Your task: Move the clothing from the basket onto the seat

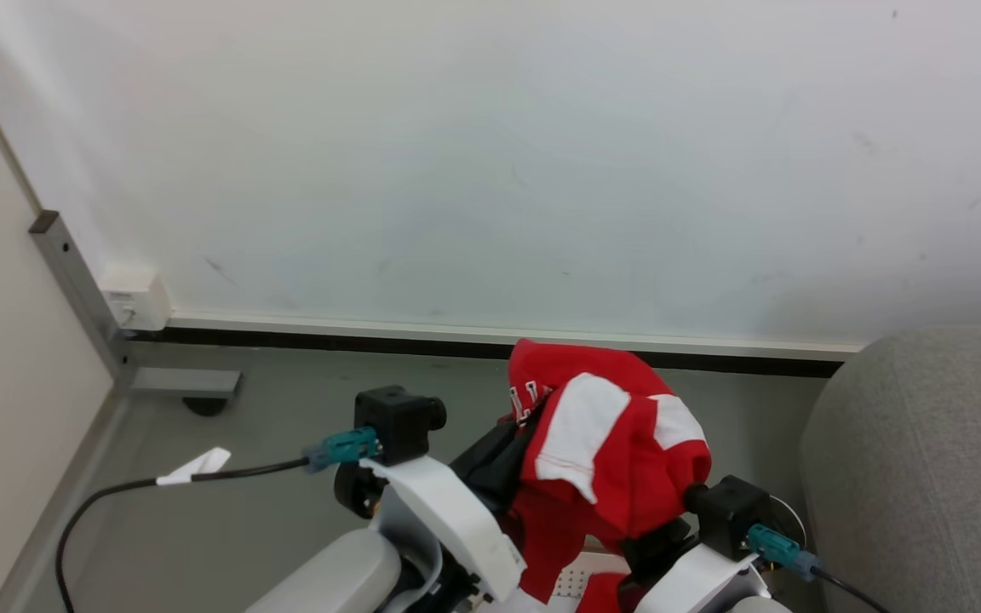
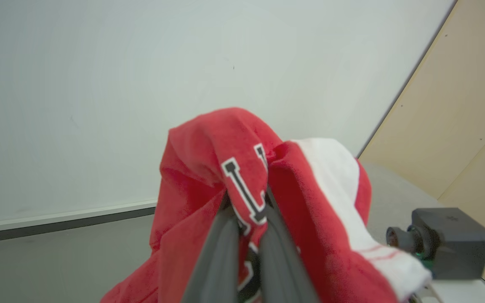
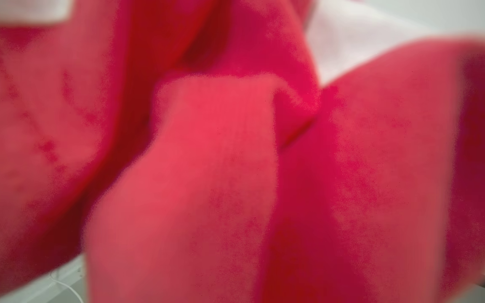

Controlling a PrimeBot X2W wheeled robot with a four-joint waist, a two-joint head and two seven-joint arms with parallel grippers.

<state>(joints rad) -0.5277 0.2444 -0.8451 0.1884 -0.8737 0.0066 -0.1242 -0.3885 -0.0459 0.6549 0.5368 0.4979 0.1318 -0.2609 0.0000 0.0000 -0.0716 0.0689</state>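
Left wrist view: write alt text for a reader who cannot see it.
The left gripper is shut on a red garment with a white stripe and black-and-white lettering, held up before a pale wall. A black wrist camera sits at lower right.

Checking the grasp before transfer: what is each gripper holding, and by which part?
The left gripper pinches the red garment at a fold by its black-and-white lettering. The right gripper is hidden under cloth; cannot tell.
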